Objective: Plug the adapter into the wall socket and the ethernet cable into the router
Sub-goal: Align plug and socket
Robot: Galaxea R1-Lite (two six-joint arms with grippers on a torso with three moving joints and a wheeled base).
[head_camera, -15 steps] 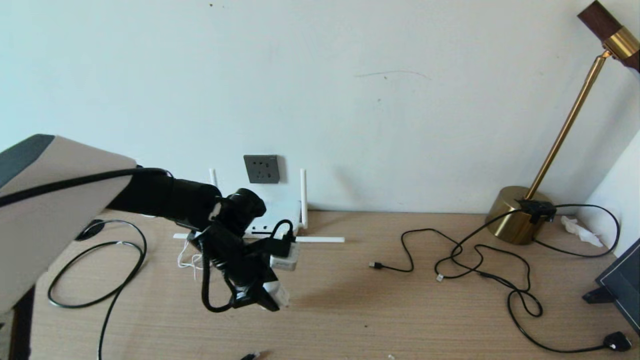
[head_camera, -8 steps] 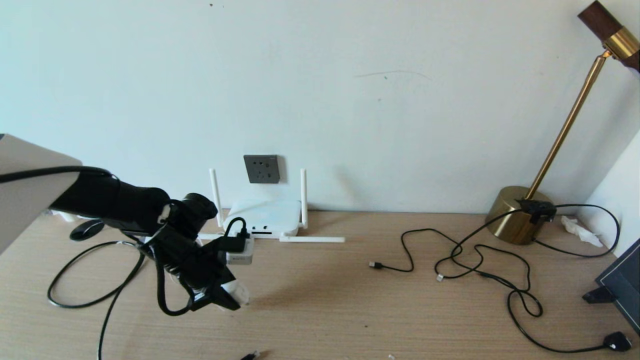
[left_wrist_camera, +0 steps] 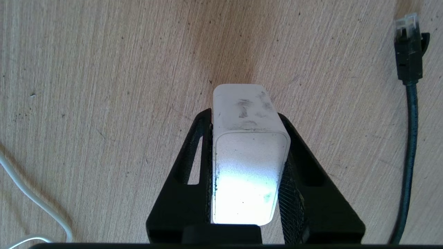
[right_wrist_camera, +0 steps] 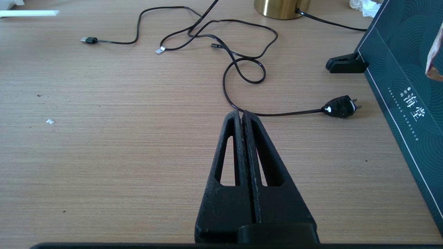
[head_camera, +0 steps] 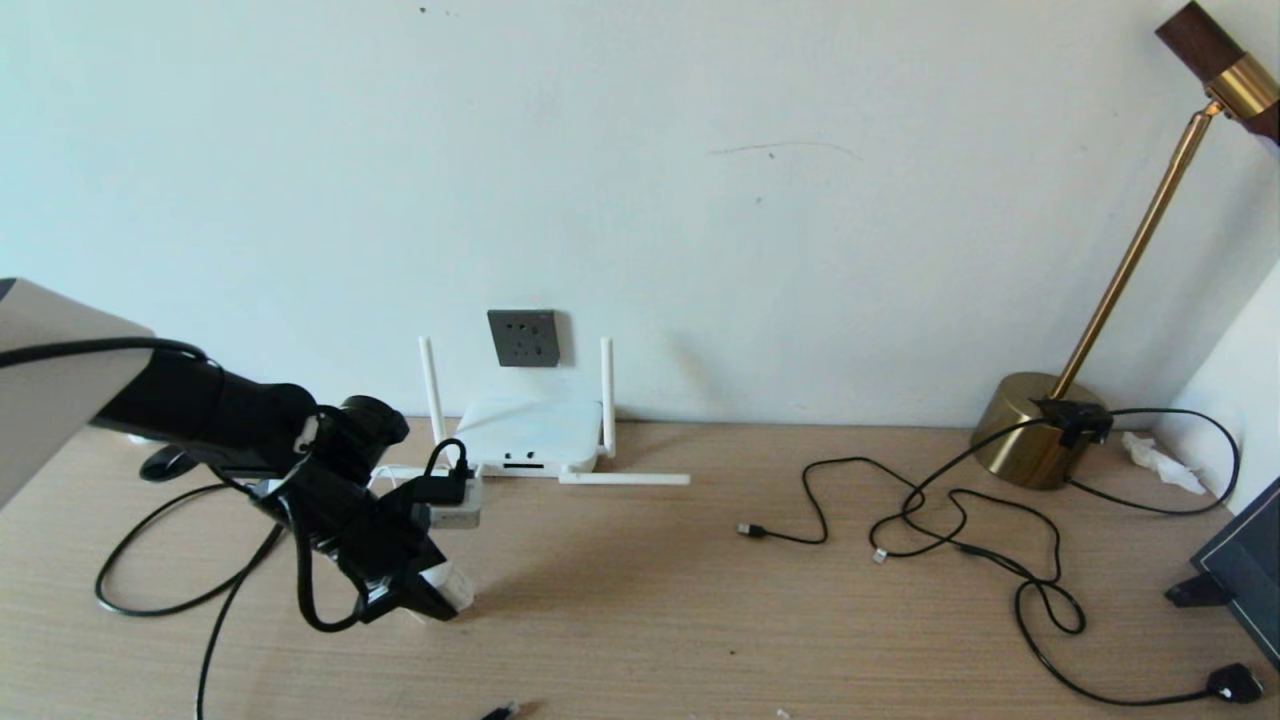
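Left gripper (left_wrist_camera: 246, 116) pinches the adapter (left_wrist_camera: 247, 152) between both black fingers (left_wrist_camera: 193, 162), low over the wooden desk (head_camera: 700, 600) on the robot's left, well apart from the wall socket (head_camera: 523, 338) on the wall above the router (head_camera: 527, 435). Adapter's thin white cord (left_wrist_camera: 31, 200) lies on the desk beside it. Ethernet cable (left_wrist_camera: 410, 138) lies loose on the desk near the gripper, clear-tipped connector (left_wrist_camera: 407, 26) unplugged. Right gripper (right_wrist_camera: 242, 116) hovers over the desk's right part, fingers pressed together on nothing, near a black plug (right_wrist_camera: 341, 107) and a dark box (right_wrist_camera: 405, 86). Brass lamp (head_camera: 1040, 425) stands far right.
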